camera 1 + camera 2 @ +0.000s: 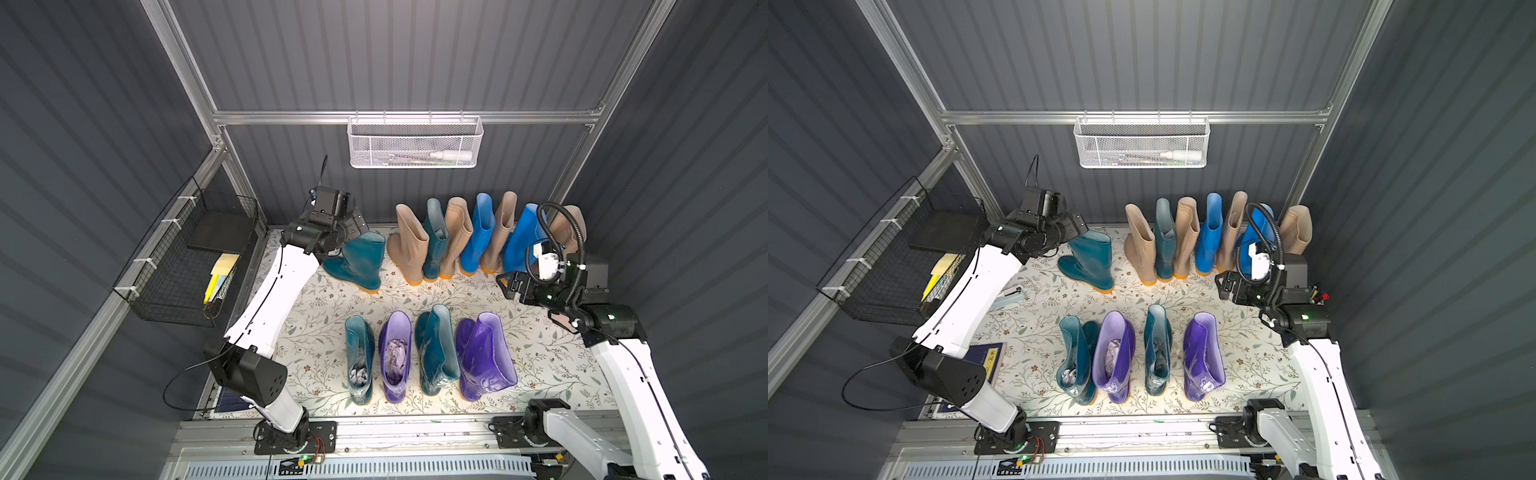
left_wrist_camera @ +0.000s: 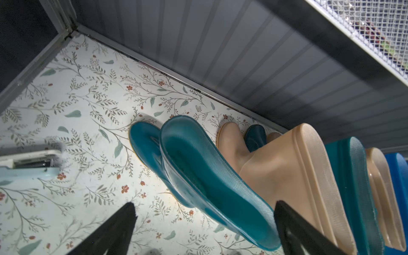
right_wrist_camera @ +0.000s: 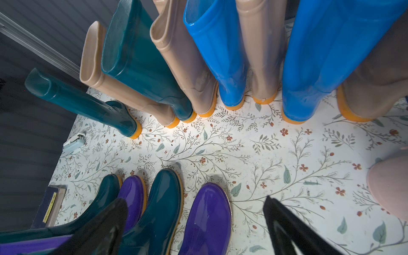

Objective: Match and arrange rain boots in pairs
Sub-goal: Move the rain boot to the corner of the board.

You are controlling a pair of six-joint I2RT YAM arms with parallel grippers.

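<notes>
- Nearest the arm bases, four rain boots stand in a row on the floral tabletop (image 1: pixel 552 353). From the left they are a dark teal boot (image 1: pixel 359 361), a purple boot (image 1: pixel 395 357), a second teal boot (image 1: pixel 438 353) and a second purple boot (image 1: pixel 484 357).
- A book (image 1: pixel 988 361) lies at the tabletop's left edge, with a pale stapler (image 1: pixel 1011 296) farther in.
- The right tool (image 3: pixel 196 199) hangs over the right side between the two rows. Its fingers are spread wide with nothing between them.
- The left tool (image 2: pixel 204 203) is at the far left, its fingers also spread wide. The rim of the lone teal boot (image 1: pixel 359 262) runs up to one finger (image 2: pixel 295 229); I cannot tell whether they touch.
- That lone teal boot stands upright, a gap to the left of the back row.
- Along the back wall seven boots stand packed together, toes to the wall. From the left: beige boot (image 1: pixel 409 245), teal boot (image 1: pixel 435 241), beige boot (image 1: pixel 457 237), bright blue boot (image 1: pixel 478 237), beige boot (image 1: pixel 498 232), bright blue boot (image 1: pixel 523 241), beige boot (image 1: pixel 567 226).
- A white mesh basket (image 1: pixel 415 143) hangs on the wall rail above them.
</notes>
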